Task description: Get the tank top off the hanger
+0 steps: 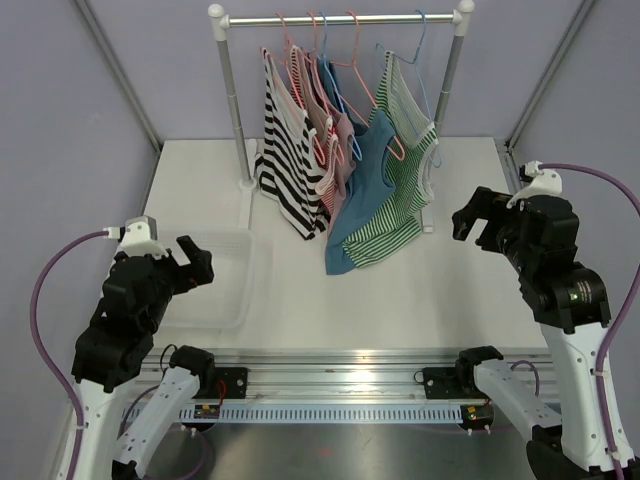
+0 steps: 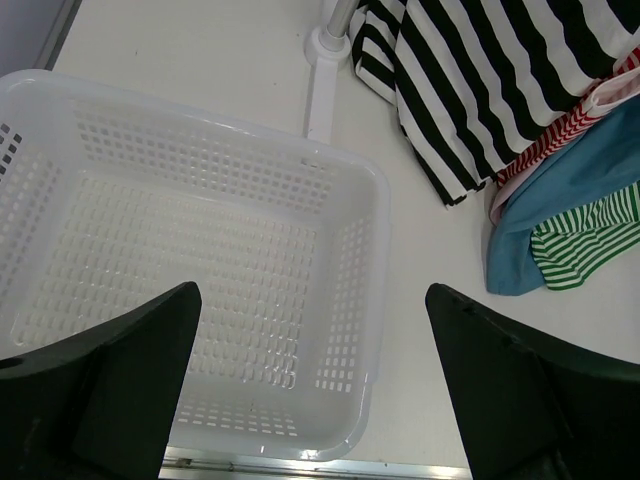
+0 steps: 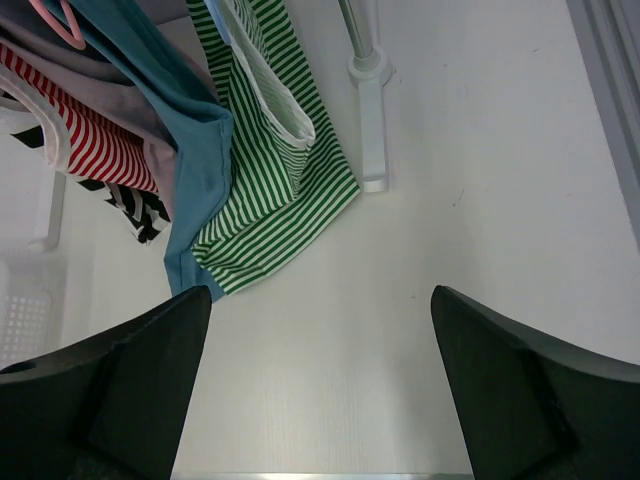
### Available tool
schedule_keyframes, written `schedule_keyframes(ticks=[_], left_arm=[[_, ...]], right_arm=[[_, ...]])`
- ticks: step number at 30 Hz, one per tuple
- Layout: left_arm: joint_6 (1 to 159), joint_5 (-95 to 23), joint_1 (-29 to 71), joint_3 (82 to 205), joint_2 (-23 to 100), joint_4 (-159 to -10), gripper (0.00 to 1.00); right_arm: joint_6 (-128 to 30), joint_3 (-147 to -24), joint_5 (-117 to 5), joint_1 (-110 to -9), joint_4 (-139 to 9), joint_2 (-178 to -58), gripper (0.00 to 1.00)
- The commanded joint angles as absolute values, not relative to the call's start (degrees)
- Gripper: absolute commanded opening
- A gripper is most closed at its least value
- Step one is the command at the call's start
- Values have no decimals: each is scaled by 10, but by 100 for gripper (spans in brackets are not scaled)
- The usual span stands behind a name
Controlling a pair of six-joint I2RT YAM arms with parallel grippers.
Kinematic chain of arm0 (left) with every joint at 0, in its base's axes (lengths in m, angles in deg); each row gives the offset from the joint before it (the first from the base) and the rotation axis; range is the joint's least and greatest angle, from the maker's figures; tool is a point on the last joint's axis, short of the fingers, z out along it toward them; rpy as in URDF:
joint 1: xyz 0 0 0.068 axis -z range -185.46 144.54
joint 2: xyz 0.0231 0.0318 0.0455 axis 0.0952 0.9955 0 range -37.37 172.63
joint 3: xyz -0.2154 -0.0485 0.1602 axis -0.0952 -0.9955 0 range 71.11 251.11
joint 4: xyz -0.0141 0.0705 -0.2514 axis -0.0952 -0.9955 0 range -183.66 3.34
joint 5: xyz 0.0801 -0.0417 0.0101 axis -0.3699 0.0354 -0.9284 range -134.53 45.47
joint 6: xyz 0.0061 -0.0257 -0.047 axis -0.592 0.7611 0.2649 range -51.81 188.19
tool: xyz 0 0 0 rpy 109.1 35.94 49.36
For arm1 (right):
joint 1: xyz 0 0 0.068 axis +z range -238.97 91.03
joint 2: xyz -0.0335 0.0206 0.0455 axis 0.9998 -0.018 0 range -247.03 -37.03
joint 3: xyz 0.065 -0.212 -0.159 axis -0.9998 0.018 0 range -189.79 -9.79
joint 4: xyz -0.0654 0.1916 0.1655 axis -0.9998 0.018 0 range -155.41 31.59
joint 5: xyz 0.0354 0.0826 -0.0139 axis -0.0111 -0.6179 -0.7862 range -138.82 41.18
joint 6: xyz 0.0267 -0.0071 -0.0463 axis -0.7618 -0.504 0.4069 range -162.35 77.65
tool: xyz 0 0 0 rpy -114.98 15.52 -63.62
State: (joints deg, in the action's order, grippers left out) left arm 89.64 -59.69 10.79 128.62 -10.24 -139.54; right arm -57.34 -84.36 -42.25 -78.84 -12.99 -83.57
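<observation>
Tank tops [image 1: 365, 180] hang bunched on thin hangers [image 1: 350, 70] from a rail [image 1: 340, 18] at the far side of the table [image 1: 450, 300]: black-striped, red-striped, pink, blue, green-striped. The left claw [image 1: 196, 258] and right claw [image 1: 478, 220] gape wide, holding nothing.

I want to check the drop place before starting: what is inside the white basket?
Only its bare perforated floor shows inside the white basket; nothing lies there. A finger of the left gripper hides the near left corner.

black jointed arms, white lower links, purple cables, white wrist cameras, black wedge fingers [image 2: 120, 380]
</observation>
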Motion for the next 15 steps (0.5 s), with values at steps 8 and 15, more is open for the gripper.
schedule_keyframes(ticks=[8,15], left_arm=[[891,-537,111,1296,-101,-1351,99],[892,-432,111,1260,-131,-1304,99]], right_arm=[[-567,-904,-479,-786,-266,-902,99],[-535,-1049,-530,-786,-286,-1047,99]])
